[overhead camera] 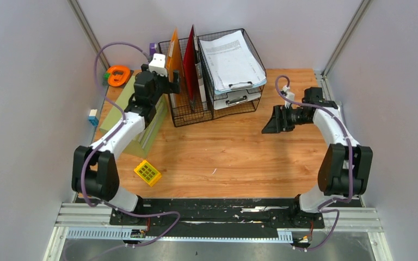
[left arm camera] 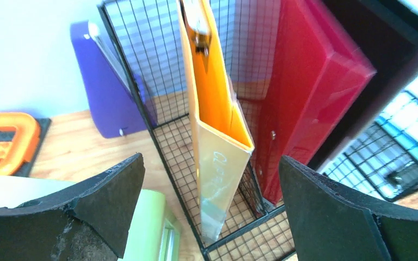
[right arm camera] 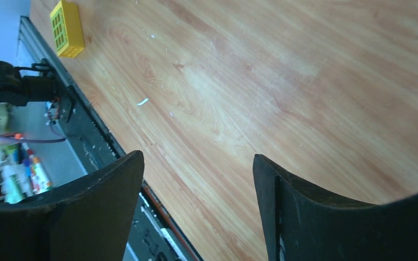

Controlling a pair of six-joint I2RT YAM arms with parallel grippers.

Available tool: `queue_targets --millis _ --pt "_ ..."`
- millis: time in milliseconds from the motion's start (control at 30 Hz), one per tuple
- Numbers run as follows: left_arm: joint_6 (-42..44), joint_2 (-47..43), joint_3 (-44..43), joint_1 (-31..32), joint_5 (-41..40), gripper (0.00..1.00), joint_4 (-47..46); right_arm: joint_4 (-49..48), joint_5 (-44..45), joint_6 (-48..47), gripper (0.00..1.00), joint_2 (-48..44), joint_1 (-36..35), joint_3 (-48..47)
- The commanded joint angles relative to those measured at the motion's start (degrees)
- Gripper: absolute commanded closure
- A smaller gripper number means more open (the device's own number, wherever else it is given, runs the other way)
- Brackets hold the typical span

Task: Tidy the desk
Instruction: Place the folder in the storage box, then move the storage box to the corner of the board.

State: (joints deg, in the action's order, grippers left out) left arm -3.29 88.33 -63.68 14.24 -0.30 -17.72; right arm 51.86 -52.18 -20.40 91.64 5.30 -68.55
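Left wrist: left tool [left arm camera: 209, 163] spread wide before glossy orange folder [left arm camera: 212, 103]; right tool [right arm camera: 197, 160] agape, empty.

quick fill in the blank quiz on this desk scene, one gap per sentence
The folder standing in the wire rack, straight ahead of the left tool, is ____.
The left tool and the right tool both have their jaws ____.
The small block lying alone on the desk is ____.
In the top view, the wire tray of paper stands on the rack's ____ side.
Missing words: orange; open; yellow; right
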Motion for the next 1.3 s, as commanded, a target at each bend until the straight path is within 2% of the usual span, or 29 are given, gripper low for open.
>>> queue_targets --millis 0,200,400,567,767,1100,1267 --pt "1.8 -8.3 -4.6 -0.2 0.6 0.0 9.3 -6.7 3.8 1.6 0.21 -8.1 -0.2 -1.3" --pt "9.2 -11.9 -9.6 -0.2 -5.8 0.0 26.7 -11.9 8.6 4.1 0.01 -14.9 -0.2 -0.1" --pt "19.0 -11.8 -7.7 -0.2 -8.4 0.0 37.4 -13.8 8.1 5.2 0.0 -17.0 -0.3 1.1" --pt "22.9 -10.8 -3.8 -0.6 -13.1 0.0 37.5 -14.5 7.4 5.5 0.0 -16.6 -0.3 3.0" --pt "23.7 -6.3 -1.8 -4.2 -12.7 0.0 36.7 -15.7 7.1 5.8 0.0 -16.1 -0.3 4.8" --pt "21.4 -0.8 -3.1 -15.6 -12.8 0.0 31.7 -16.0 6.7 6.0 0.0 -15.3 -0.3 5.5" --pt "20.3 0.1 -4.4 -18.0 -11.1 0.0 31.6 -16.2 6.4 6.5 0.0 -14.8 -0.3 5.5"
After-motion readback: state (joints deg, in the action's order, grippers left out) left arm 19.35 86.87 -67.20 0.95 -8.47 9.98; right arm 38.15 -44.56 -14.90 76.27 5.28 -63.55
